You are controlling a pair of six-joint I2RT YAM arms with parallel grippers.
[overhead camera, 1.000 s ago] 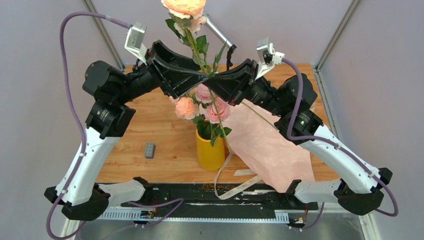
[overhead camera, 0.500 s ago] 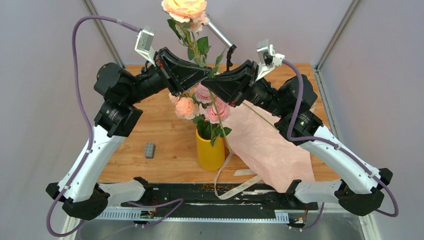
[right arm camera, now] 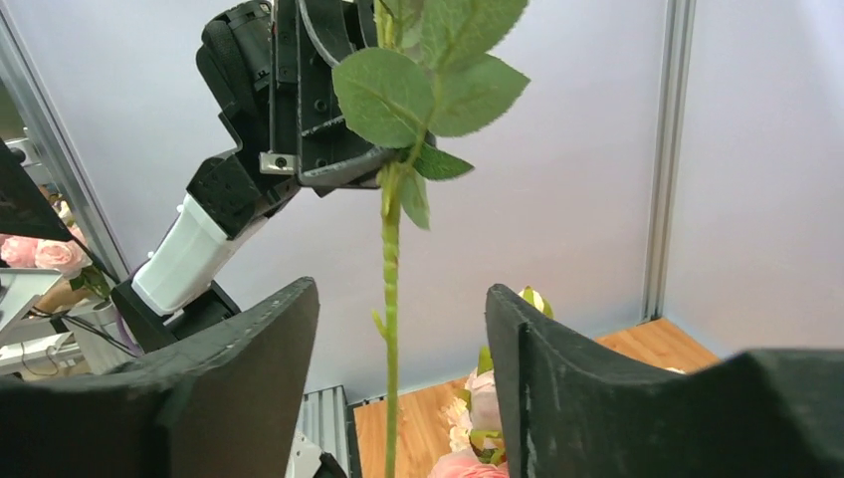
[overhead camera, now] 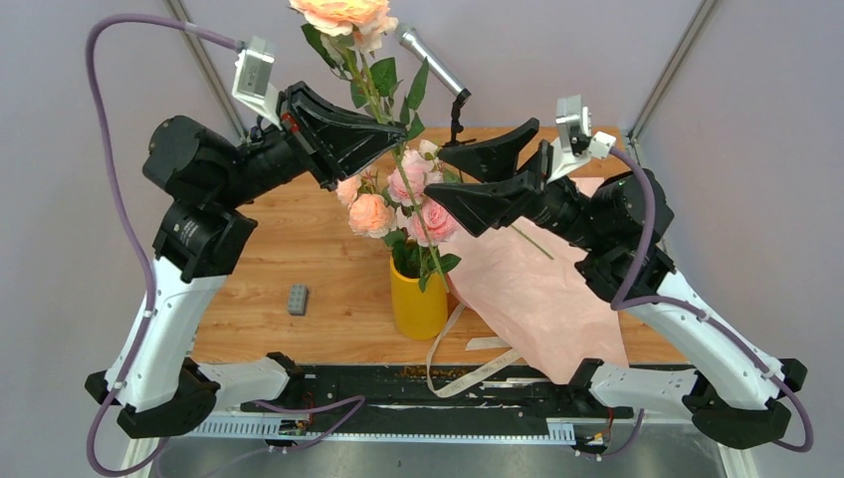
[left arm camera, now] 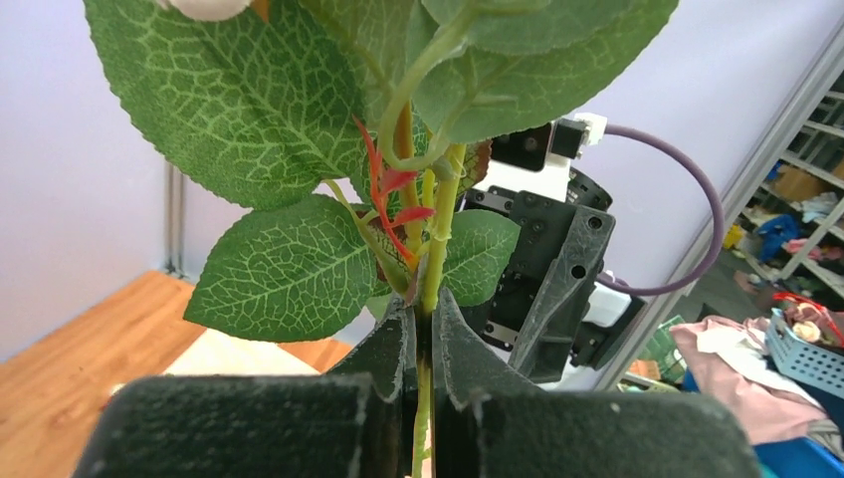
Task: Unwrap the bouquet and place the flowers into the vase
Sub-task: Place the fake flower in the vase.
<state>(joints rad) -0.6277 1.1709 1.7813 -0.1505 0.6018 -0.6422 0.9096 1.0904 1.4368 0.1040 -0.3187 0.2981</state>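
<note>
A tall peach rose [overhead camera: 338, 12] stands almost upright above the yellow vase [overhead camera: 418, 304]. Its long green stem [right arm camera: 390, 259] leans so that the bloom points up and toward the far left, while the foot runs down into the leaves at the vase's mouth; whether it reaches inside cannot be told. The left fingers [overhead camera: 343, 139] are pressed together on the stem, just beneath a cluster of leaves. The right fingers [overhead camera: 488, 154] stand spread lower down, and the stem rises just beyond their tips, untouched. The other flowers [overhead camera: 398, 199], pink and peach roses, sit in the vase with heads up. Pale pink wrapping paper [overhead camera: 537, 289] lies opened out on the wooden counter [overhead camera: 299, 239] just right of the vase, and a beige ribbon [overhead camera: 448, 349] trails over the near edge. A small grey block [overhead camera: 297, 299] lies to the vase's left, apart from it.
</note>
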